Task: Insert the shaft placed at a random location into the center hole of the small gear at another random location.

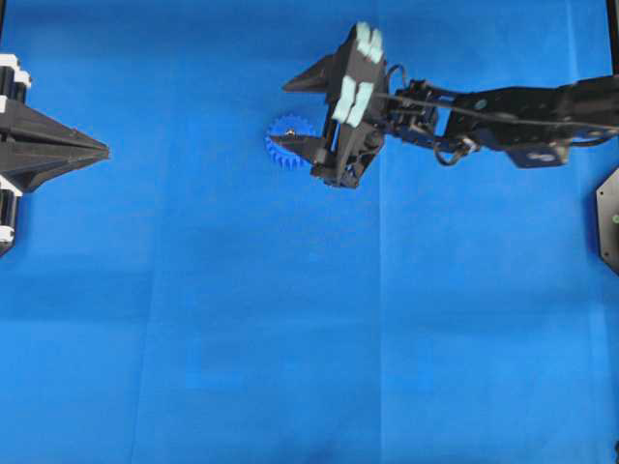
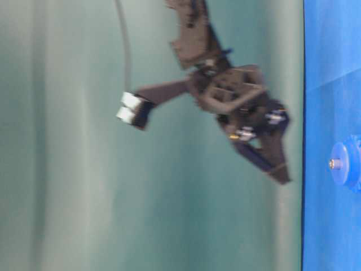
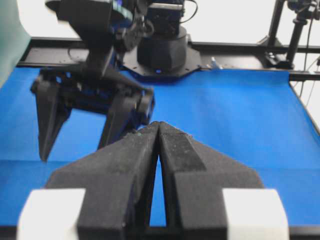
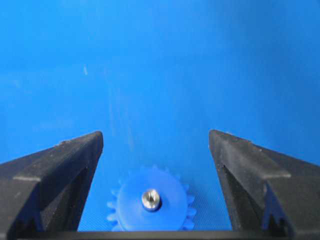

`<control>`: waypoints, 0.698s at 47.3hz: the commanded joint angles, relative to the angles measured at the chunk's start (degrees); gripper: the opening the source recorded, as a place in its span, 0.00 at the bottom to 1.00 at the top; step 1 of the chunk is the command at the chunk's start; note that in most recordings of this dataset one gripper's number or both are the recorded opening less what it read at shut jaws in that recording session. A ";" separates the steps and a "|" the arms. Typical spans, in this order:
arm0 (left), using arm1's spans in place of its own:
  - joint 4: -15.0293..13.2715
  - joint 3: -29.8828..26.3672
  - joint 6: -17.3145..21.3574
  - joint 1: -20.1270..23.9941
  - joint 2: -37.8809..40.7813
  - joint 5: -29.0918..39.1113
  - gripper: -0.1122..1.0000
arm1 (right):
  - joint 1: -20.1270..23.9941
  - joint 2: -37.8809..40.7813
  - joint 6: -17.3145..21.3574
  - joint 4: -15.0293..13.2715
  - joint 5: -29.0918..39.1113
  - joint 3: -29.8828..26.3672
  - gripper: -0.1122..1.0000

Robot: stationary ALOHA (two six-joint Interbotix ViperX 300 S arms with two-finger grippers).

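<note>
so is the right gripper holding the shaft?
No. In the right wrist view the right gripper is open and empty, and the shaft already sits in the small gear.

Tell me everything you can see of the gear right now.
The gear is bright blue plastic, toothed around its rim, with a raised round hub. It lies flat on the blue mat. The silvery shaft stands in its center hole, its tip showing. The open right claw hangs above, fingers apart on either side, not touching.
</note>
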 commanded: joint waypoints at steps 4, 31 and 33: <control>0.00 -0.70 0.00 0.09 0.18 -0.26 0.10 | 0.09 -4.39 0.00 0.00 1.49 -0.70 0.77; 0.09 -0.79 -0.09 0.09 -0.88 1.32 0.10 | 2.46 -16.87 0.35 0.00 1.58 12.92 0.77; 0.09 -0.79 -0.09 0.09 -1.05 1.58 0.10 | 2.64 -18.72 0.35 0.00 1.58 14.85 0.77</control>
